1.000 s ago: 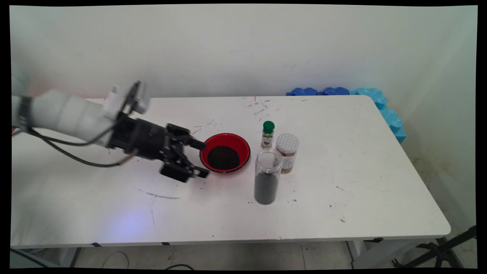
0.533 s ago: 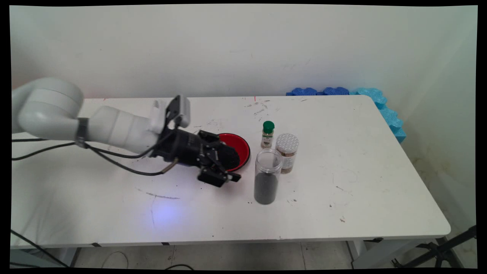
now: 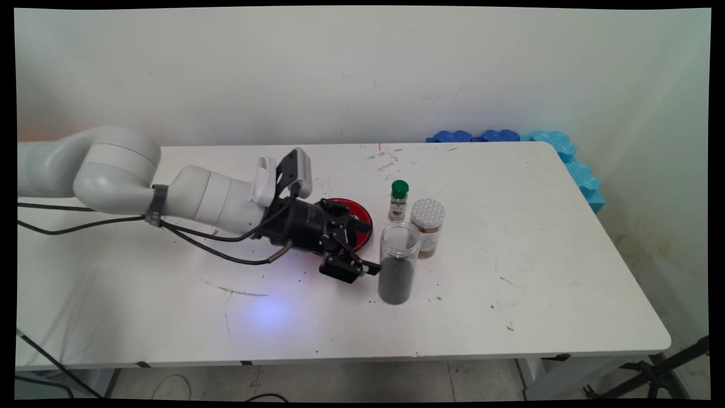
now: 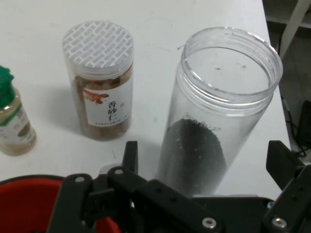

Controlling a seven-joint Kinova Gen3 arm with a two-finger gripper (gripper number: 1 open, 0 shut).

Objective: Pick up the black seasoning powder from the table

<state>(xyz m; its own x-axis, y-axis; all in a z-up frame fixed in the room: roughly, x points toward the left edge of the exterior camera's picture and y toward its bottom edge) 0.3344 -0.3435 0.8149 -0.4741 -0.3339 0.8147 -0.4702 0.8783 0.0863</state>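
Observation:
My gripper [image 3: 368, 245] is open and reaches in low from the left, over the red bowl [image 3: 365, 217], which it mostly hides. Its fingers point at a tall clear lidless jar [image 3: 398, 263] with black granules in its lower part, just short of its wall. In the hand view that jar [image 4: 218, 111] rises between the two fingertips [image 4: 130, 155] of the gripper [image 4: 204, 160], with gaps on both sides. Behind the jar stand a brown spice jar with a white patterned lid [image 3: 427, 228] [image 4: 102, 87] and a small green-capped bottle [image 3: 399, 200] [image 4: 12, 121].
The red bowl's rim [image 4: 24, 194] shows at the hand view's lower left. Blue foam pieces [image 3: 566, 153] lie along the table's far right corner. Black cables hang from the arm above the table's left half [image 3: 198, 243]. The white table [image 3: 538, 272] is speckled with dark crumbs.
The arm has swung right, from left of the red bowl across it, until the open fingers are just short of the clear jar. The jars and bottle have not moved.

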